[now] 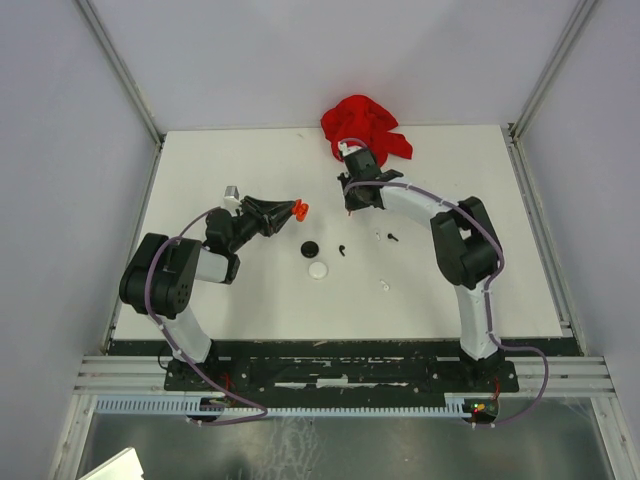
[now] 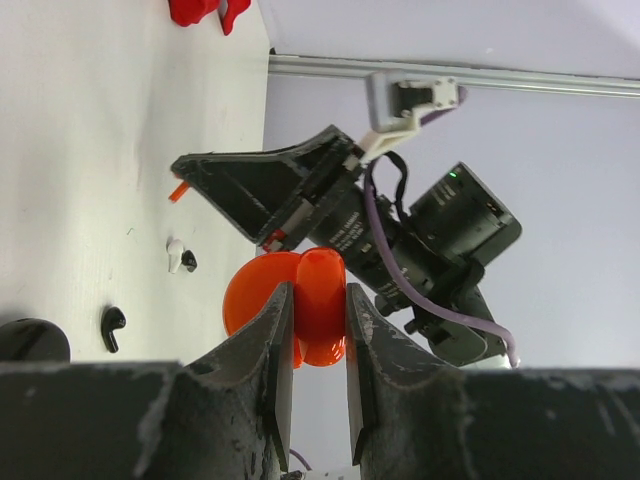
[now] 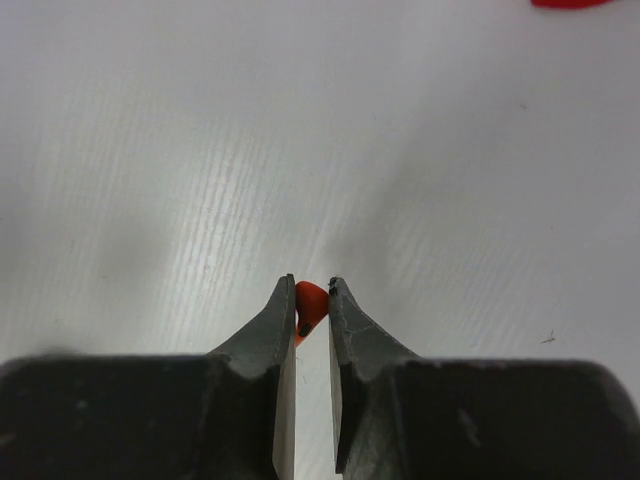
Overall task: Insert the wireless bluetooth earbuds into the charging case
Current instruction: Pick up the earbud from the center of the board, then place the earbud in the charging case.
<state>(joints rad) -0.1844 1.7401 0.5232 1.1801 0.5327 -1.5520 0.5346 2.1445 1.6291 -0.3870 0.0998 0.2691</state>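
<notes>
Your left hand [image 2: 317, 292] is shut tight on the red charging case [image 2: 255, 300]. The case looks open. It is held up in the air above the tabletop [image 1: 240, 300].

Your right hand [image 3: 310, 288] is almost shut. It pinches a tiny red earbud [image 3: 311, 304] between its fingertips, and it hangs over bare white tabletop. In the top view your two hands face each other with a small gap between them. The red earbud is near the case but not touching it.

More buds lie on the tabletop. A black earbud [image 1: 342, 250] sits just to the right of the black disc [image 1: 310, 248]. The white disc [image 1: 318, 269] lies close to the black disc, on the side nearer the arm bases. A white bud [image 1: 380, 237] and a dark bud [image 1: 393, 238] lie side by side next to your right arm. A second white bud [image 1: 384, 285] lies alone, closer to the arm bases.

A red cloth [image 1: 365, 128] is bunched up at the far edge, behind your right hand.
</notes>
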